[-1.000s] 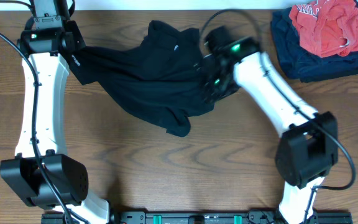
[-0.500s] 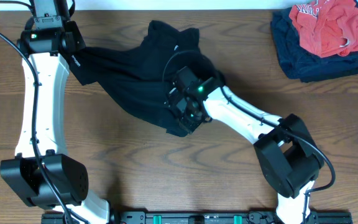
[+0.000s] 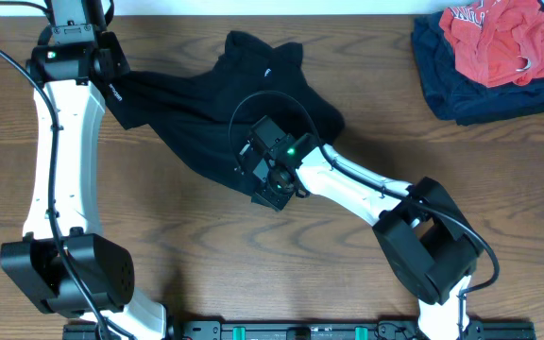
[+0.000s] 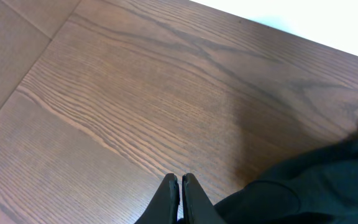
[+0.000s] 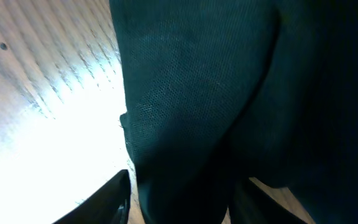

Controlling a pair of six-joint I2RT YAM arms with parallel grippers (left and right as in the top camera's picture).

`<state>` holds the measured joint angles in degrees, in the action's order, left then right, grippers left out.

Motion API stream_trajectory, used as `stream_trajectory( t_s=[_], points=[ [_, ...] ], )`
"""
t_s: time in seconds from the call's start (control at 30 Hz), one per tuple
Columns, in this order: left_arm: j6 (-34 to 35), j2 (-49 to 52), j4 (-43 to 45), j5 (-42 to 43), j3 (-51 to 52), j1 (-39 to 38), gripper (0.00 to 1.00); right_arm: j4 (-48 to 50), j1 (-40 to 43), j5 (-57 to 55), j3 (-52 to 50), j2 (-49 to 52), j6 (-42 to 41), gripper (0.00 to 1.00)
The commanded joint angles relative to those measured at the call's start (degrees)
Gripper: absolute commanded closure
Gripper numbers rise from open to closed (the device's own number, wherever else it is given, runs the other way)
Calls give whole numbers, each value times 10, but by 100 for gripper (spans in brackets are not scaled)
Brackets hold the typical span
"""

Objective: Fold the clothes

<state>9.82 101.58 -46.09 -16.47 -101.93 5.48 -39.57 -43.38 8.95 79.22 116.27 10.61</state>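
**Black trousers partly spread on the table, one tool at each end**

The black, thin-fabric trousers (image 3: 206,113) are held up at the left end by the left tool, the rest lying loosely spread on the brown wood-grain table (image 3: 253,274), in its upper middle. The cloth runs from the far left, where a long leg narrows toward the left tool (image 3: 116,99), across to a bunched, rumpled mass right of centre. A small white logo print (image 3: 266,72) shows near the garment's upper edge. One corner of the fabric hangs down toward the near side of the table as a rounded tip, and the right tool (image 3: 274,184) sits directly over that tip.

The left arm stands along the left side of the table, with its tool at the far left end of the trouser leg. In the left wrist view this tool (image 4: 180,186) has its two dark fingers pressed together, with only a hairline between them. Black cloth (image 4: 316,186) lies just beside them on the right, over bare table (image 4: 135,93). The end of the trouser leg is caught between the fingers.

The right arm reaches in from the near right and slants across the table to the garment. In the right wrist view its tool (image 5: 179,196) is held about half wide. One finger (image 5: 114,196) shows at the lower left, the other at the lower right, and the mesh-like black fabric (image 5: 191,112) fills the gap between them. Whether the fingers press the cloth cannot be told.

At the far right corner a red crumpled garment with white lettering (image 3: 499,38) rests on a dark navy folded garment (image 3: 442,80), well apart from the trousers.
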Motion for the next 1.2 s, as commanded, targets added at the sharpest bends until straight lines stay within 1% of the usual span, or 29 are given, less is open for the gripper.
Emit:
stream_trajectory(
  t_s=[0.0, 0.07, 0.13, 0.17, 0.27, 0.37, 0.43, 0.6, 0.7, 0.8, 0.97, 1.17],
  points=[
    [6, -6, -3, -5, -7, 1, 94, -4, -4, -1, -4, 30, 5, 58],
    [6, -6, -4, -5, -7, 1, 94, -7, -4, -2, -4, 38, 0, 68],
    [5, -6, -4, -5, -7, 1, 94, -7, -3, -12, -4, 38, -21, 92],
    [5, -6, -4, -5, -7, 1, 94, -7, -3, -21, -3, 37, -33, 99],
    [5, -6, -3, -5, -7, 1, 94, -21, 4, -43, 9, 25, -58, 99],
    [5, -7, 0, -5, -7, 1, 94, -71, 21, -59, 40, 3, -69, 99],
    [5, -10, 1, -5, -7, 1, 94, -120, 39, -89, 71, -20, -83, 99],
    [5, -31, 12, -5, -7, 1, 94, -231, 112, -145, 173, -89, -84, 99],
    [5, -55, 17, -5, -7, 1, 94, -266, 163, -152, 228, -119, -83, 99],
    [5, -88, 21, -5, -7, 1, 95, -278, 221, -152, 268, -141, -81, 99],
    [5, -148, 30, -5, -7, 1, 94, -280, 300, -151, 298, -160, -74, 99],
    [6, -233, 51, -5, -7, 1, 94, -287, 354, -150, 334, -189, -49, 99]
  ],
)
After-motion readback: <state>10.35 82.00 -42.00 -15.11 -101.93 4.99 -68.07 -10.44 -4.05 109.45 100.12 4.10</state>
